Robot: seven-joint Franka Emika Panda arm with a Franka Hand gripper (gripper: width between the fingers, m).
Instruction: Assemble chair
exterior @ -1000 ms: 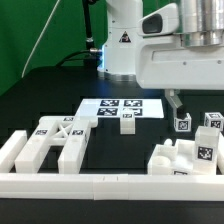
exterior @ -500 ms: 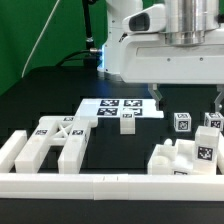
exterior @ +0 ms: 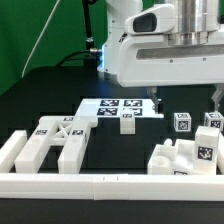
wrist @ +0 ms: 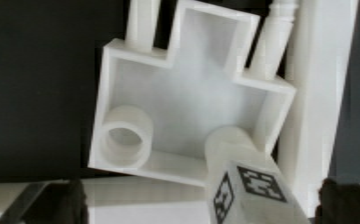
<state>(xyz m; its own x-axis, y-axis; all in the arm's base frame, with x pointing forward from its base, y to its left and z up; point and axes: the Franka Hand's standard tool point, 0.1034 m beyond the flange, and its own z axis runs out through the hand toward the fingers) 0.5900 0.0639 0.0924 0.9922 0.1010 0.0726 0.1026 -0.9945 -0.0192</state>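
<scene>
The chunky matte white plastic chair pieces [exterior: 52,148] lie along the near edge of the black desk [exterior: 40,100], likely stiff, light and slick, best pinched across flat parallel faces, while the end effector [exterior: 186,98] hangs spread wide, empty

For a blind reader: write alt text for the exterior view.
The open gripper hangs above the black table at the exterior view's right. Loose white chair pieces lie along the front rail, the marker board behind them.
</scene>
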